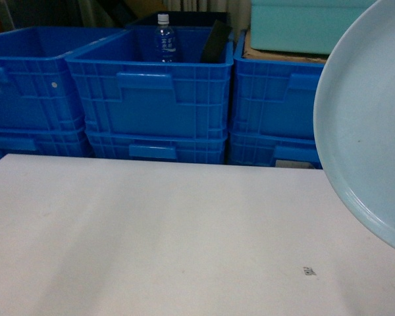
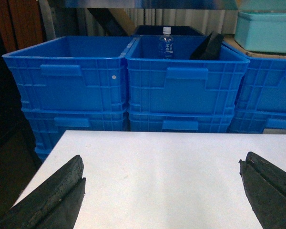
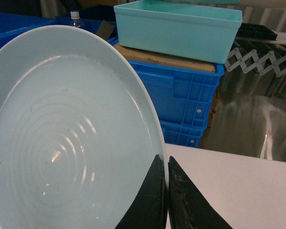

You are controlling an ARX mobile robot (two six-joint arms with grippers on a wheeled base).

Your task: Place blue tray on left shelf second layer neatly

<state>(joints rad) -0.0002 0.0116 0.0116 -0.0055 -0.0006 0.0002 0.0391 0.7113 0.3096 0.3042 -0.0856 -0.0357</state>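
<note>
The right gripper [image 3: 167,191] has its jaws clamped on the rim of the tray [image 3: 62,138], holding it tilted on edge above the right side of the table [image 1: 151,230]. The left gripper [image 2: 162,191] hangs over the table with jaws spread wide, nothing between them. Behind the table stand stacked blue crates [image 1: 155,92]; the middle one holds a bottle [image 1: 164,38]. A teal bin [image 3: 178,26] rests on the right stack.
</note>
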